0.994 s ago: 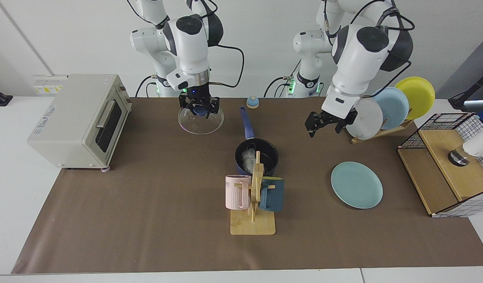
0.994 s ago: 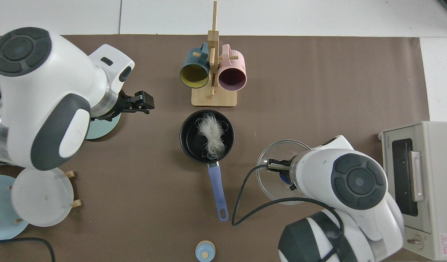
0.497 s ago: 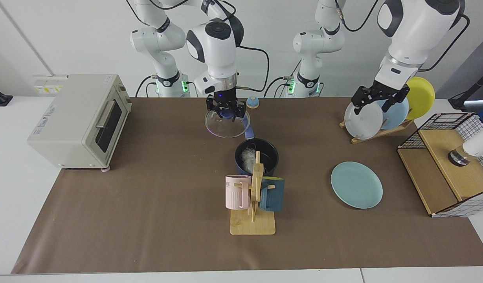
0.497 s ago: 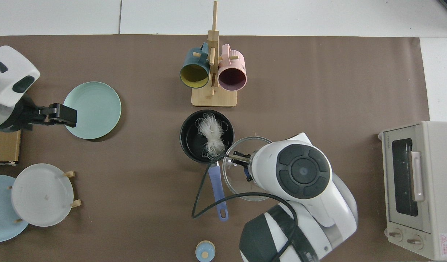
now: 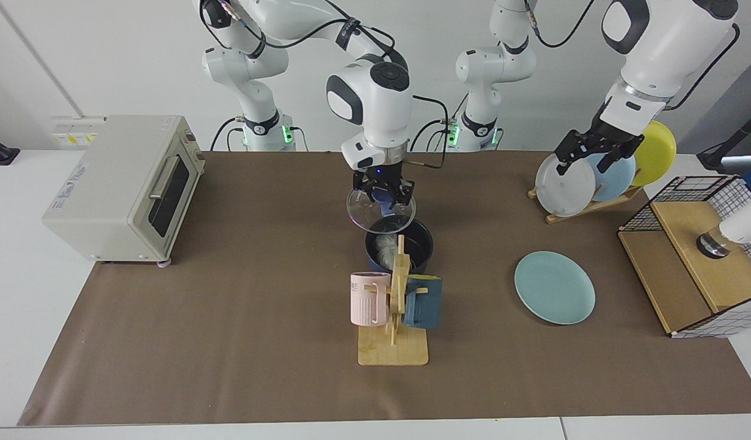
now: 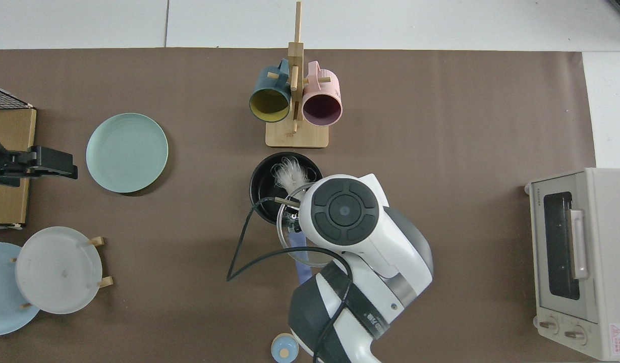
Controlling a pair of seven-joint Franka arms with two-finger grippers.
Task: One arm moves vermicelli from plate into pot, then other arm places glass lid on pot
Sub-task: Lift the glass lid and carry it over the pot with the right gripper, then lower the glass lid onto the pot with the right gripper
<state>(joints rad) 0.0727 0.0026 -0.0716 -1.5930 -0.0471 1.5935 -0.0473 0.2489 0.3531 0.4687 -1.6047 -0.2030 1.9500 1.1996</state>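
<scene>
My right gripper (image 5: 382,193) is shut on the blue knob of the glass lid (image 5: 368,215). The lid hangs just above the far rim of the dark blue pot (image 5: 417,245), half over it on the handle side. The white vermicelli (image 5: 384,249) lies inside the pot (image 6: 261,194), and its strands (image 6: 289,176) show beside the lid's rim (image 6: 310,259) in the top view. There my right arm's wrist covers the knob and most of the lid. The teal-green plate (image 5: 554,287) lies bare. My left gripper (image 5: 595,153) is open and held high by the plate rack, near the plate (image 6: 127,152) in the top view.
A wooden mug rack (image 5: 395,318) with a pink and a blue mug stands right in front of the pot. A toaster oven (image 5: 121,183) sits at one end. At the other end are a rack of plates (image 5: 586,177) and a wire-sided wooden box (image 5: 693,256). A small blue-topped object (image 6: 284,348) lies behind my right arm.
My right arm has carried the lid from beside the pot's handle to just above the pot's far rim. My left gripper has drawn a little further away from the plate.
</scene>
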